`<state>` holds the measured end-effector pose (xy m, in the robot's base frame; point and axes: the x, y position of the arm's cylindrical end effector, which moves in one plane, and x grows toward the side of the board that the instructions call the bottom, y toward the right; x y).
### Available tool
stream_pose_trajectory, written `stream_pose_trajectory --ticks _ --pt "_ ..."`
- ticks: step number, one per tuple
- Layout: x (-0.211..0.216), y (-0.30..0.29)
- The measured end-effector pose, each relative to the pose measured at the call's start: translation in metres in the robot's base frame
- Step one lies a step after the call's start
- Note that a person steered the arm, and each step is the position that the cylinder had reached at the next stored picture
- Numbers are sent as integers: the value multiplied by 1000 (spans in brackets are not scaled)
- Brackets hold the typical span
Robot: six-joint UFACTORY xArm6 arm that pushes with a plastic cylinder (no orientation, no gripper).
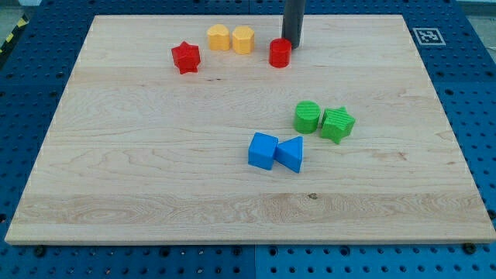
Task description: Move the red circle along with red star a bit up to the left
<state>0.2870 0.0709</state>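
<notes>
Resting at the twelve o'clock edge of the pale wooden surface (155,186), our tip (291,45) touches the small red plastic circle block (280,53) from its one o'clock side. We carry no fingers, only a straight dark rod. At nine o'clock from the circle, well apart, lies the red star-shaped block (186,57). Between them sit two yellow blocks (218,36) (243,39), close together, their shapes unclear. Toward five o'clock lie a green cylinder block (308,116) touching a green star-like block (338,124), then a blue cube (263,150) beside a blue triangular block (291,153).
</notes>
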Motion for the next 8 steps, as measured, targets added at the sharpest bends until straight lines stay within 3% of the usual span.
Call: stream_pose_trajectory --ticks 3,6,8 --pt "34 50" --pt "48 -13" --pt "48 -6"
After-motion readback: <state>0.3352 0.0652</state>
